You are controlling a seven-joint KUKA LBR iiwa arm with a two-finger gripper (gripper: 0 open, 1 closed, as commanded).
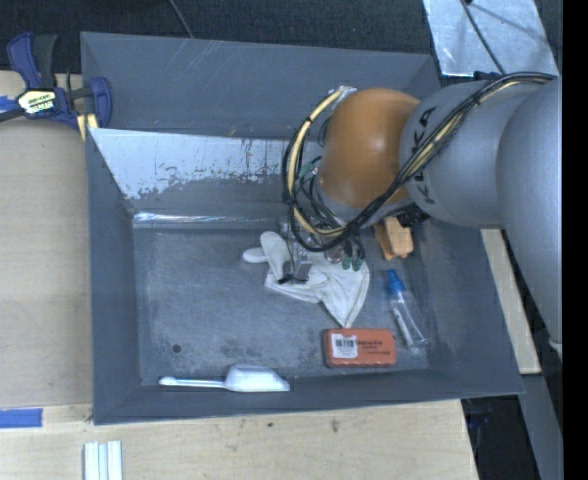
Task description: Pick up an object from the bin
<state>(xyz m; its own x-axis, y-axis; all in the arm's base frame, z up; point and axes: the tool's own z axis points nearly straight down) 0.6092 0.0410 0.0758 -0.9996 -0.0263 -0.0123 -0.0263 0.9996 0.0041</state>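
Camera view, looking down into the grey metal bin (114, 298). The arm enters from the right of the frame; its orange cover (369, 153) and looped cables (299, 168) occupy the upper centre-right. The gripper (296, 266) sits low in the bin, just below frame centre, over the left part of a crumpled white cloth-like piece (346, 290). This piece lies on the bin floor at centre and spreads toward the lower right. Whether the gripper touches it cannot be settled. Whether the gripper is released or clenched cannot be told either, since wrist and cables overlap it. Nothing can be seen held.

Other contents:
- A flat orange box (360, 348) with a white barcode label, lower centre-right, just below the cloth.
- A clear tube with a blue cap (404, 313), lying obliquely just right of the cloth.
- A tan block (395, 238) at the right, close under the arm.
- A white plastic spoon (236, 380) along the lower edge of the floor, well apart from the gripper.

Step in hand, as judged: placement for the grasp, with the white piece as the nearest candidate. The lift is not yet done, as the piece lies on the floor.

The next move calls for closing on a raised fold rather than a flat margin, then a straight rise. Soft material may slip free, and its trailing lower-right edge could drag the box or the tube.
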